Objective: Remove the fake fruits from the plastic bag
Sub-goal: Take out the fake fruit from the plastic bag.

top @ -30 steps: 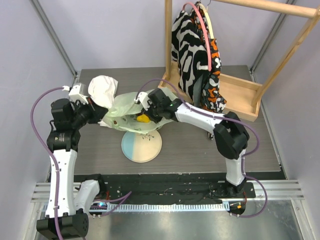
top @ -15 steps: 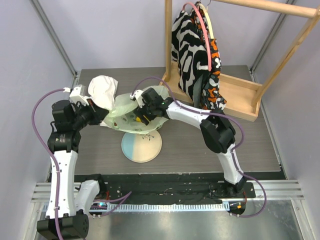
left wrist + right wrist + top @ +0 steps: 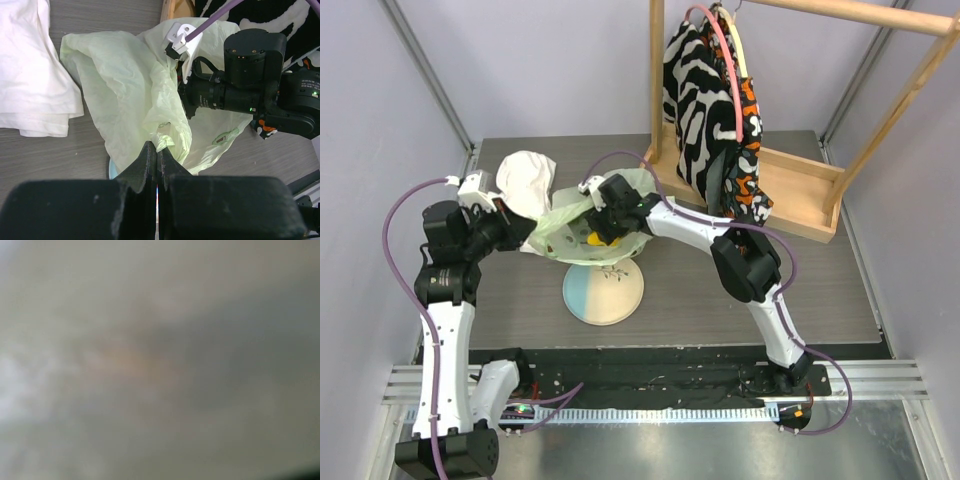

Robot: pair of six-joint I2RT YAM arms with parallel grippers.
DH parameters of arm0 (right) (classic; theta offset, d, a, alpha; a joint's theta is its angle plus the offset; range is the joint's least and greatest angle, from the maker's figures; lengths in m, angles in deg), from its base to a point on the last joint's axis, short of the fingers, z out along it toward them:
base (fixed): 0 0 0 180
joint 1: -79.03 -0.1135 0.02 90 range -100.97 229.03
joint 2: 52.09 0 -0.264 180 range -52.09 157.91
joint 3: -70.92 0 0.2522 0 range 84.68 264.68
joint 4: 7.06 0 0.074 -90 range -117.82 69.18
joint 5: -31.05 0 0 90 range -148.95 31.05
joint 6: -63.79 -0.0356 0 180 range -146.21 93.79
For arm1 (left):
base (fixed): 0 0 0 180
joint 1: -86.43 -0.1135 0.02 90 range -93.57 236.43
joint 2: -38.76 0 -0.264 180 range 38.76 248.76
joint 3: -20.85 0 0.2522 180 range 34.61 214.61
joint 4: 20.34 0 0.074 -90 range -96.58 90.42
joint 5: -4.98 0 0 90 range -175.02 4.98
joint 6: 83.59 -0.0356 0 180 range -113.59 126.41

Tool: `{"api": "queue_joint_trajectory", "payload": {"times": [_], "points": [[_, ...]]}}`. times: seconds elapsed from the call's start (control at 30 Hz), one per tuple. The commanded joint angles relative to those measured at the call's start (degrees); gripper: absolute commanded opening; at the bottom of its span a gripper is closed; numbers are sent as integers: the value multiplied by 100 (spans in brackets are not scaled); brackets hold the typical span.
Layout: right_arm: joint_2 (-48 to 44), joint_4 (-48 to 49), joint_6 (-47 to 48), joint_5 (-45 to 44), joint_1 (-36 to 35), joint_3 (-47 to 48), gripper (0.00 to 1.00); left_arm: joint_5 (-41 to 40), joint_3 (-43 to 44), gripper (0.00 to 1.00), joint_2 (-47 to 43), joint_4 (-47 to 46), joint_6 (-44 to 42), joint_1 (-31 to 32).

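Observation:
The pale green plastic bag [image 3: 563, 213] lies crumpled on the table's left half. My left gripper [image 3: 157, 150] is shut on a fold of the plastic bag [image 3: 130, 85] and holds its edge up. My right gripper [image 3: 596, 226] reaches into the bag's mouth from the right, and its jaws show in the open mouth. A yellow fruit [image 3: 592, 239] shows just under the right gripper's tip, inside the bag. The right wrist view is a grey-green blur with a faint orange patch. Other fruits are hidden.
A round blue and cream plate [image 3: 603, 292] sits in front of the bag. A white cloth [image 3: 525, 178] lies behind the left gripper. At the back right stands a wooden rack [image 3: 800, 190] hung with patterned garments [image 3: 715, 110].
My right gripper has pushed left and deeper into the bag's mouth, and the yellow fruit now sits a little further left. The left gripper still holds the bag's edge.

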Motion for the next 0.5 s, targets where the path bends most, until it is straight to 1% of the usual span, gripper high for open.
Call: {"api": "queue_joint_trajectory", "payload": {"times": [0.0, 0.07, 0.1, 0.13, 0.17, 0.2, 0.27, 0.3, 0.4, 0.43, 0.47], "points": [[31, 4, 54, -273, 9, 206, 57, 79, 174, 0, -73, -13, -57, -51], [5, -14, 72, -389, 9, 136, 63, 88, 191, 0, -47, -48, -31, -51], [-4, -14, 89, -433, 9, 101, 70, 96, 200, 0, -29, -65, -31, -51], [-22, -14, 115, -460, 9, 31, 71, 88, 191, 0, -29, -91, -13, -51], [-31, -5, 133, -451, 9, -4, 70, 96, 200, 0, -29, -127, -13, -51], [-48, 12, 220, -390, 9, -74, 56, 88, 209, 0, -20, -127, -5, -51], [-101, 21, 291, -328, 18, -110, 45, 79, 209, 0, -11, -144, -4, -52], [-127, 21, 370, -302, 18, -128, 38, 70, 209, 0, -3, -153, -4, -51], [-460, -5, 458, -188, 18, -137, 29, 52, 209, 0, 32, -188, 22, -51], [-609, -5, 528, -161, 18, -154, 28, 52, 209, 0, 67, -215, 39, -51], [-915, -23, 572, 83, 27, -163, 27, 44, 200, 0, 85, -267, 74, -43]]}}
